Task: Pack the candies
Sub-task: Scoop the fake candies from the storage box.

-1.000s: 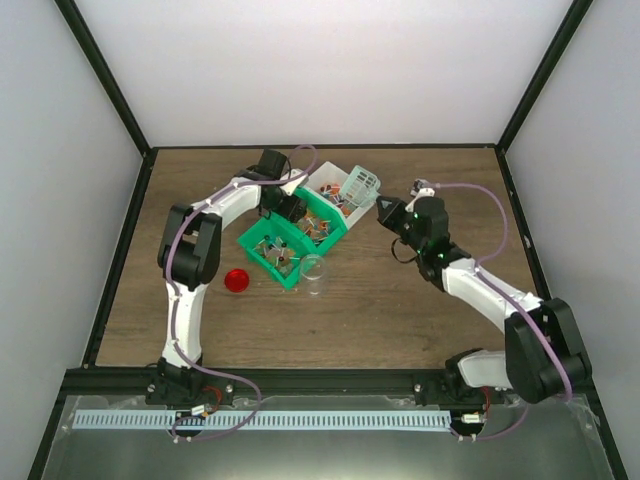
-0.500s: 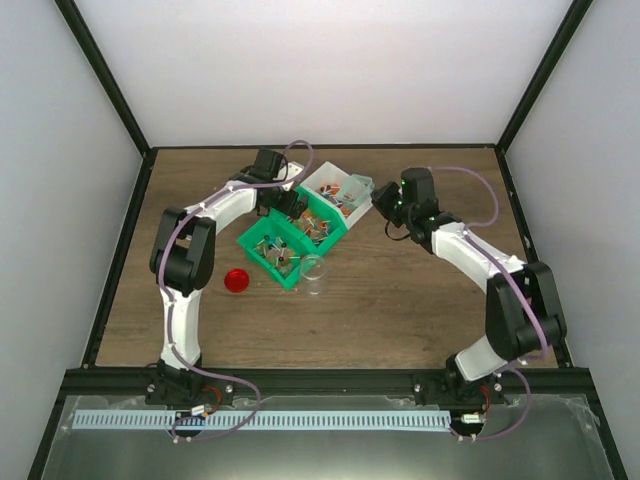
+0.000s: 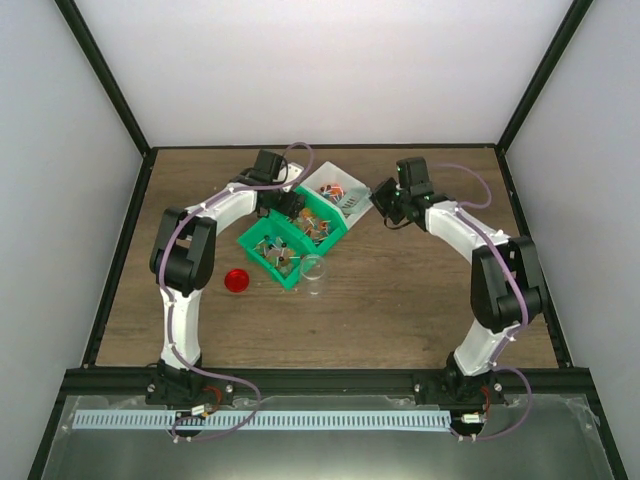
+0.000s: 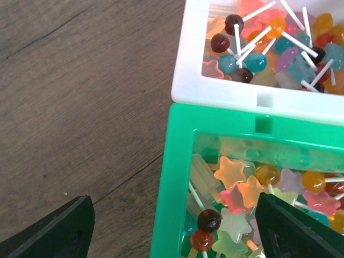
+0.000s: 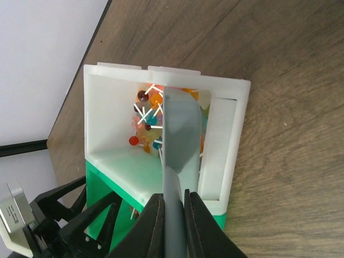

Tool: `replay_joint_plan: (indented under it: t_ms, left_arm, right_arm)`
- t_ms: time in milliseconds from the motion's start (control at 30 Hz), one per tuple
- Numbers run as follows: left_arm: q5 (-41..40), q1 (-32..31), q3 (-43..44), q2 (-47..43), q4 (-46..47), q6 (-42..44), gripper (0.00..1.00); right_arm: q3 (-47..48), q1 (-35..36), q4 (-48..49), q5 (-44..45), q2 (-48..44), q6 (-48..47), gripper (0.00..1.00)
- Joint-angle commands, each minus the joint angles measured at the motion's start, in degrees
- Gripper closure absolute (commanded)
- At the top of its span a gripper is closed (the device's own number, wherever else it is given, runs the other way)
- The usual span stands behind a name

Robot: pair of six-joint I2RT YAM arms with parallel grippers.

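Observation:
The candies [image 4: 269,40] are small round and star-shaped sweets on white sticks, in mixed colours. They fill a white bin [image 4: 188,80] and the green bin [image 4: 171,183] next to it. My right gripper [image 5: 173,196] is shut on the handle of a pale blue-grey scoop [image 5: 180,129]. The scoop's head reaches down into the white bin [image 5: 113,102], beside the candies [image 5: 146,122]. My left gripper [image 4: 172,231] is open and straddles the green bin's near wall, one finger over the wood and the other over the sweets. From above, the left gripper [image 3: 290,205] and right gripper [image 3: 385,202] flank the bins.
A second green bin [image 3: 268,250] sits in front of the first. A clear jar [image 3: 313,272] stands just in front of the bins, and a round red lid [image 3: 236,280] lies to its left. Black frame posts edge the wooden table [image 3: 420,300].
My right arm has swung left and brought the scoop from above the bins down into the white bin. The left gripper stayed at the green bin, its jaws widening slightly.

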Motion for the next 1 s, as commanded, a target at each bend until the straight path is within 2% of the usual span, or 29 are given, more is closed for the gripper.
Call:
replay_joint_plan:
  t_ms: [0, 67, 167, 267, 333, 367, 467, 600, 700, 967]
  left_arm:
    - [-1.0, -0.3, -0.5, -2.1, 1.3, 0.1, 0.19]
    - [-1.0, -0.5, -0.4, -2.1, 1.3, 0.2, 0.26]
    - [-1.1, -0.6, -0.3, -2.3, 1.3, 0.3, 0.43]
    - [-1.2, -0.7, -0.3, -2.2, 1.5, 0.3, 0.51]
    - [-1.0, -0.9, 0.0, -1.9, 1.5, 0.2, 0.49]
    - [-1.1, -1.0, 0.4, -1.6, 1.4, 0.0, 0.43]
    - [-1.2, -1.4, 0.7, -1.6, 0.8, -0.1, 0.33]
    - [-4.1, -1.5, 0.3, -2.7, 0.1, -0.4, 0.32]
    - [-6.5, -1.4, -0.1, -3.4, 0.0, -0.4, 0.32]
    - [-6.3, -1.4, 1.3, -1.7, -0.5, 0.1, 0.59]
  right_arm:
    - [9.6, -0.5, -11.7, 1.1, 4.0, -3.4, 0.99]
    - [12.1, -0.4, -14.3, 0.0, 5.4, -4.6, 0.99]
    - [12.0, -0.4, -13.8, -0.5, 5.4, -5.4, 0.99]
    - [10.6, -0.2, -11.6, 0.9, 3.6, -5.8, 0.99]
    - [9.9, 0.0, -10.9, 1.8, 2.4, -6.3, 0.99]
    - [9.5, 0.2, -10.6, 2.5, 1.6, -6.6, 0.99]
    - [7.9, 0.5, -9.4, 4.4, -1.1, -7.1, 0.99]
    - [7.9, 0.4, -8.9, 3.9, -2.1, -6.6, 0.99]
    - [10.6, 0.7, -10.9, 1.9, 0.4, -6.2, 0.99]
    - [14.1, 1.4, -13.4, 3.1, 3.8, -6.5, 0.99]
